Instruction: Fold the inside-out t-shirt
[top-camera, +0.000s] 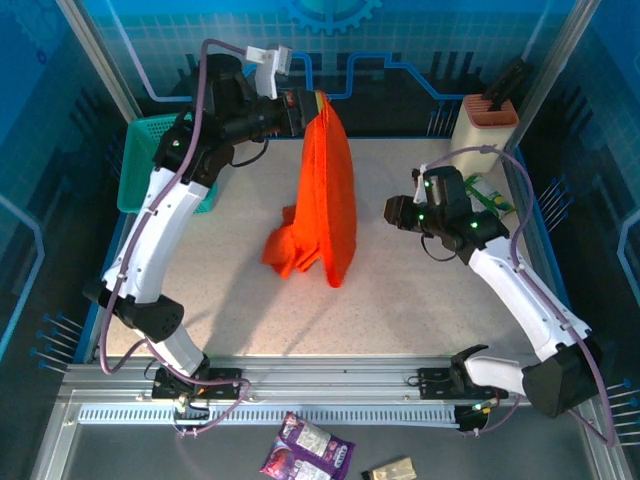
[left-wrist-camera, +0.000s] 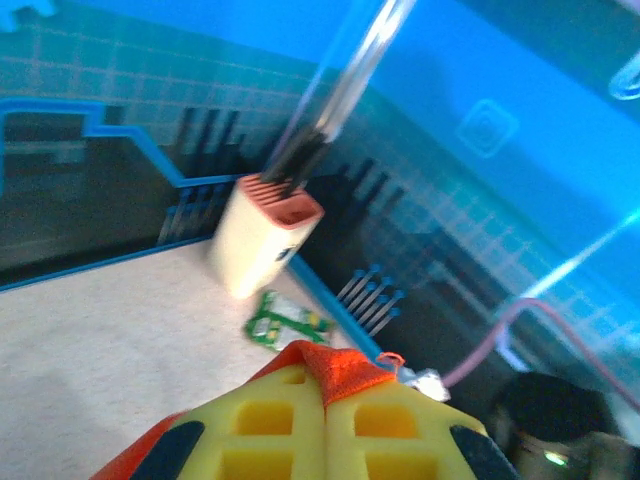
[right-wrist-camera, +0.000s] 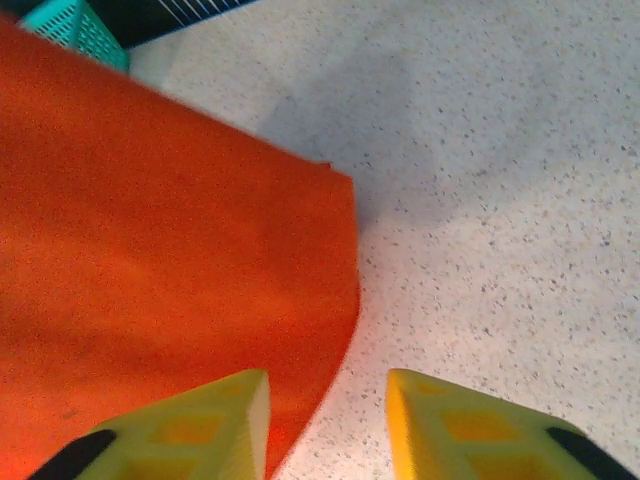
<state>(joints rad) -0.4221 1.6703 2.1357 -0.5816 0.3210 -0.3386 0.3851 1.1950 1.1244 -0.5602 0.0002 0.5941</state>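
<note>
— How is the plain bright orange thin-fabric t-shirt (top-camera: 330, 200) laid?
— It is held up by its top end near the far edge of the speckled white table (top-camera: 430, 300). Its long axis is run from far to near, and the lower end is bunched at the table's middle.
— And the tools?
— The top end is pinched in the closed yellow-fingered left gripper (left-wrist-camera: 325, 400). The right gripper (right-wrist-camera: 327, 385) is parted and empty, just right of the t-shirt's edge.
— Counts?
— One t-shirt, two grippers and one teal plastic basket (top-camera: 150, 150), at the far left corner, are counted.
</note>
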